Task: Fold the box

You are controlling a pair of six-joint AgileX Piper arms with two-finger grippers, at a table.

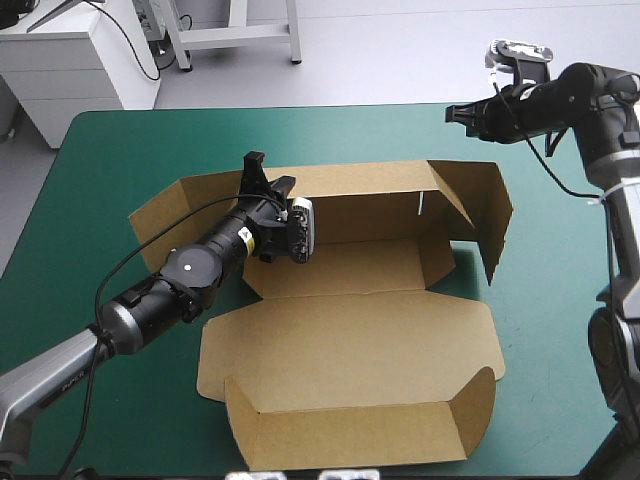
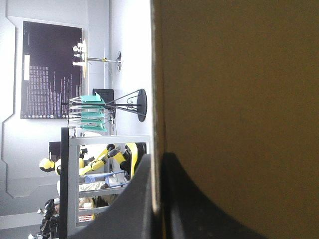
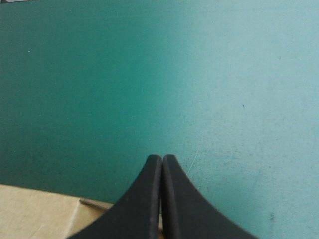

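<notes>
The box [image 1: 350,340] is laid open at the middle of the table [image 1: 110,150], with walls raised along its far and near edges. Its far wall is pinched near the left end by the left hand [image 1: 268,176]. The right hand [image 1: 462,113] is held pressed together above the table's far right, apart from the box.

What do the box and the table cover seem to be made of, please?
The box looks like matte brown cardboard: a cut sheet holding creased, upright walls. The teal-green cover looks like a smooth, low-sheen mat, perhaps rubber or vinyl; faint scuffs show.
</notes>
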